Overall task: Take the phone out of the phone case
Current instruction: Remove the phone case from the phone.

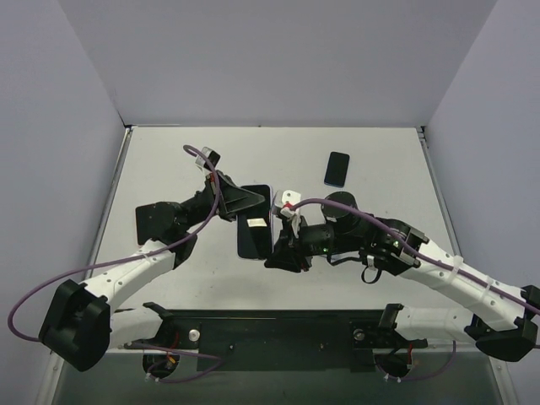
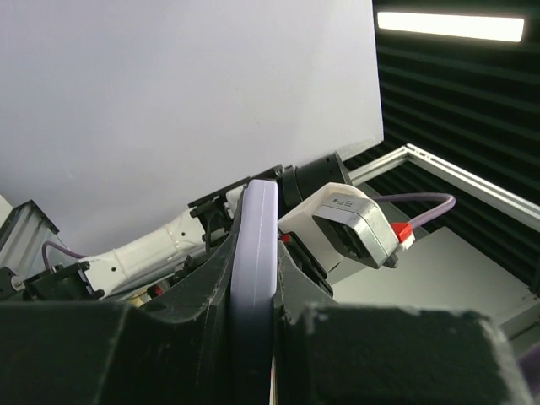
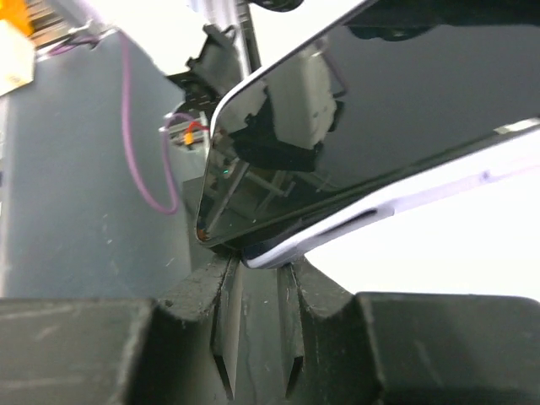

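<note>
Left gripper (image 2: 253,283): closed on the case (image 2: 256,240), fingers clamping its two faces, with the lavender edge running up between them. In the top view it grips from the 10 o'clock side.

Phone (image 3: 354,118): seated in the case and held in the air over the middle of the table (image 1: 169,160). The glossy screen faces my right wrist camera.

Right gripper (image 3: 256,283): at the 5 o'clock corner of the phone. That corner sits right at the mouth of the fingers, which stand narrowly apart. I cannot tell whether they are pinching it or only touching.

A dark slab (image 1: 337,169) lies flat at 1 o'clock, well apart. It is not part of this step.

Judgement: the phone is not out, and the step in hand is prising a corner free.

Risks:
- The right fingers may catch both the case lip and the phone. Pulling would then drag the whole unit against the left hold and separate nothing.
- The glass is slick and the bite at the corner is small, so the fingers could slide off.
- If the case twists in the left clamp under load, I lose the reaction force.
- If the phone pops free with no firm hold on it, it drops to the table.
</note>
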